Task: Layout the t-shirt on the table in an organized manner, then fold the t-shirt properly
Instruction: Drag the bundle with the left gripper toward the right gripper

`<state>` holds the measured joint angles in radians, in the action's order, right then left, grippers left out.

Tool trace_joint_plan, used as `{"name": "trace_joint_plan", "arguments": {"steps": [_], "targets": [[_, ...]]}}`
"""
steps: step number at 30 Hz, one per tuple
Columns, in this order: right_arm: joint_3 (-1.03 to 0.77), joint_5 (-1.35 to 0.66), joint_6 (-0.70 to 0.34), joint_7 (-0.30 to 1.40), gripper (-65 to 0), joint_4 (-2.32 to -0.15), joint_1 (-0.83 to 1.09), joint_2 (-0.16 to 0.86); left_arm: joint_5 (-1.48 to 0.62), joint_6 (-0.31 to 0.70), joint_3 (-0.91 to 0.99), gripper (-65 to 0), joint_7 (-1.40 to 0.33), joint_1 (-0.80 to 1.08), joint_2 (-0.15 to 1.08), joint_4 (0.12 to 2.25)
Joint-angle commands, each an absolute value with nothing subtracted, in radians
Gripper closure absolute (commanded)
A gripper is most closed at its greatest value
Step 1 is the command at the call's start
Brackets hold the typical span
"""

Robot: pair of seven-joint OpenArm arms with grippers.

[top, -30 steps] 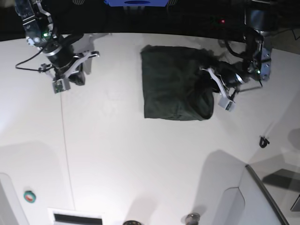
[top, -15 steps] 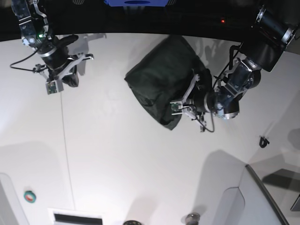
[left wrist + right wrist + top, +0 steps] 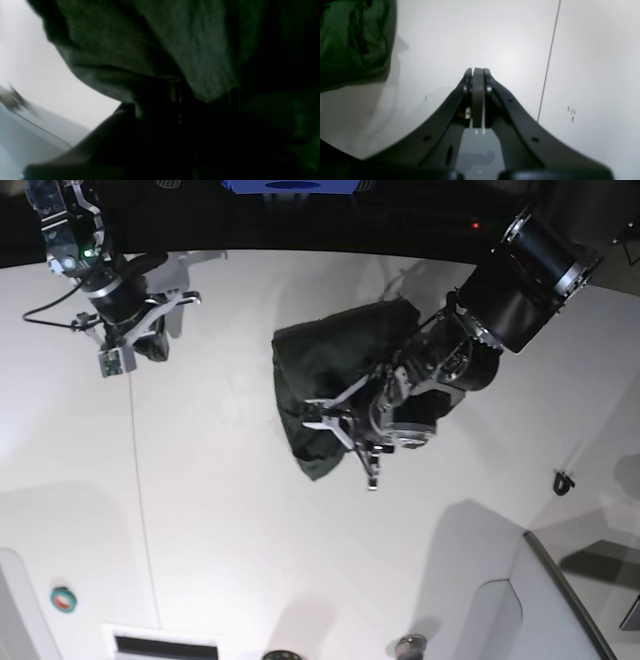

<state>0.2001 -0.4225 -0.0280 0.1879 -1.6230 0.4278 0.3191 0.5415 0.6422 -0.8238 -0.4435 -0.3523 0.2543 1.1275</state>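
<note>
The dark green t-shirt (image 3: pixel 325 375) hangs bunched and partly lifted over the middle of the white table (image 3: pixel 250 530). My left gripper (image 3: pixel 340 420) is buried in its lower right side and shut on the cloth. In the left wrist view, folds of the t-shirt (image 3: pixel 150 50) fill nearly everything and hide the fingers. My right gripper (image 3: pixel 150 345) hovers at the far left, apart from the shirt. The right wrist view shows that gripper (image 3: pixel 478 72) shut with nothing in it, above bare table, and an edge of the t-shirt (image 3: pixel 352 40) at its upper left.
A thin dark seam (image 3: pixel 140 500) runs front to back on the left of the table. A small green round thing (image 3: pixel 63 599) and a white box (image 3: pixel 160 642) sit at the front left. A small black item (image 3: pixel 563 480) and a grey ledge (image 3: pixel 560 600) are at the right.
The shirt lay as a flat rectangle a second ago. My left arm has swung in over it toward the left and front, pulling it into a lifted bunch. The right arm shifted slightly to the left.
</note>
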Motion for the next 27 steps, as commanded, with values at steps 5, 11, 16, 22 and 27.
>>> {"name": "trace_joint_plan", "arguments": {"steps": [5,11,16,22,27], "targets": [[0.194,-0.427,-0.028,0.166,-0.8,-1.639,0.427,0.329,0.495,0.698,-0.911,0.0,-0.421,-0.354,0.209,1.118],[0.193,-0.427,-0.028,0.166,-0.8,-1.638,0.427,0.328,0.495,0.698,-0.915,0.0,-0.421,-0.354,0.168,1.116],[0.153,-0.427,-0.028,0.168,-0.8,-1.638,0.427,0.318,0.495,0.698,-0.911,0.0,-0.421,-0.354,0.154,1.116],[0.101,-0.427,-0.03,0.168,-0.8,-1.638,0.441,0.292,0.495,0.698,-0.917,0.0,-0.421,-0.354,0.148,1.116],[0.091,-0.427,-0.033,0.168,-0.8,-1.638,0.441,0.285,0.495,0.698,-0.917,0.0,-0.421,-0.354,0.136,1.119]]}}
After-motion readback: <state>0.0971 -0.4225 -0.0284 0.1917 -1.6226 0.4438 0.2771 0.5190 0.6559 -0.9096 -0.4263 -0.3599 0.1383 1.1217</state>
